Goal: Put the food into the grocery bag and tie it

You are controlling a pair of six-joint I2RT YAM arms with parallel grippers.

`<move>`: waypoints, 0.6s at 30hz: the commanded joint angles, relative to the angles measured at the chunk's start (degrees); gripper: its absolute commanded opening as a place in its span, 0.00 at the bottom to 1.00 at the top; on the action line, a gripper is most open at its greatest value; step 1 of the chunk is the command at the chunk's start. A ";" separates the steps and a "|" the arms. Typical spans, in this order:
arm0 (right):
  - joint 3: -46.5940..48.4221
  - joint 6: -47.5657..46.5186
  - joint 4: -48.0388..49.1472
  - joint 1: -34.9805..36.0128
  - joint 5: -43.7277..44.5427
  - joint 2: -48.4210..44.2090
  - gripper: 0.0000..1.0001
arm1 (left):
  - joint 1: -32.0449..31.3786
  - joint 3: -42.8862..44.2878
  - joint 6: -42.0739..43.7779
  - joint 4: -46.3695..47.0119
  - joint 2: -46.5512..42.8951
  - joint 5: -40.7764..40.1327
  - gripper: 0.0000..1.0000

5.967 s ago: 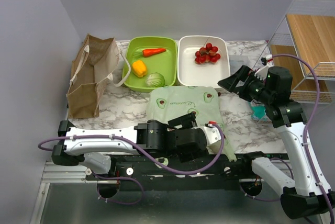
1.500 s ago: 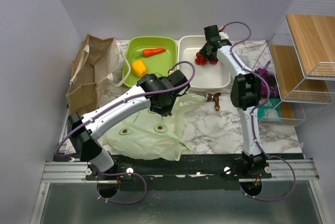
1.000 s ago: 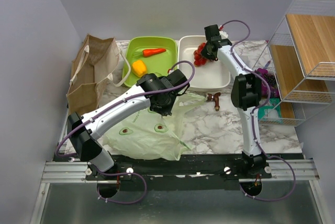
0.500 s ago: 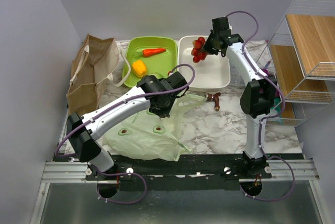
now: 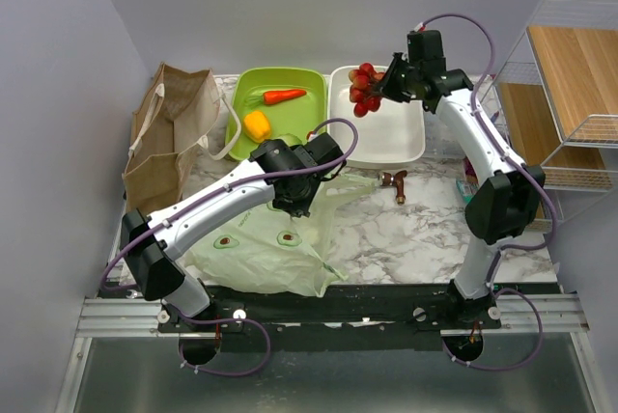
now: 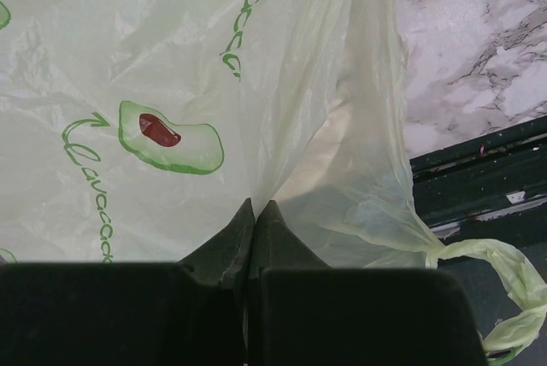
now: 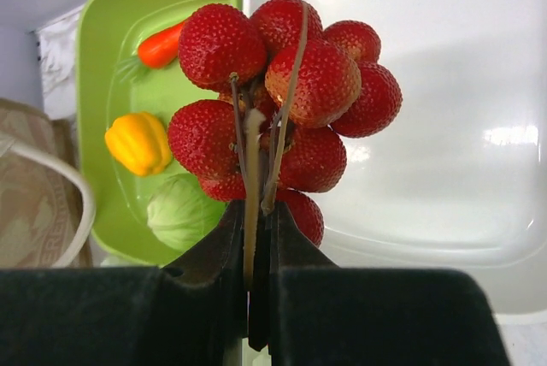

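Note:
My right gripper (image 7: 256, 212) is shut on the thin stems of a cluster of small red fruits (image 7: 282, 101), part of the food. In the top view the cluster (image 5: 365, 88) hangs above the white tray (image 5: 396, 143), with the right gripper (image 5: 386, 87) beside it. A yellow pepper (image 7: 139, 142), a pale-green cabbage (image 7: 179, 212) and a carrot (image 7: 160, 45) lie in the green tray (image 5: 241, 154). The left gripper (image 6: 255, 205) is shut on a fold of the grocery bag (image 6: 154, 84), holding the rim up; the rest of the bag (image 5: 261, 254) sprawls on the table.
A brown paper bag (image 5: 169, 138) stands at the left, next to the green tray. A small brown object (image 5: 394, 181) lies on the marble top in front of the white tray. A wire rack with wooden shelves (image 5: 570, 95) fills the right side.
The right gripper has lifted the red cluster out of the white tray and the arm has moved to the left, toward the trays. The left gripper has moved and closed on the bag.

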 commanded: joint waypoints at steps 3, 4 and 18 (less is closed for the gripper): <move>-7.82 -1.97 9.95 0.78 -7.94 -10.12 0.01 | 0.27 -0.32 -0.14 -0.85 -2.80 -1.35 0.00; -9.09 -2.03 10.77 0.78 -8.53 -11.21 0.01 | 0.27 -0.54 -0.13 -0.98 -2.96 -1.43 0.00; -25.30 -1.45 19.54 0.78 -25.47 -28.60 0.01 | 0.27 -0.62 -1.53 -2.29 -4.62 -2.31 0.00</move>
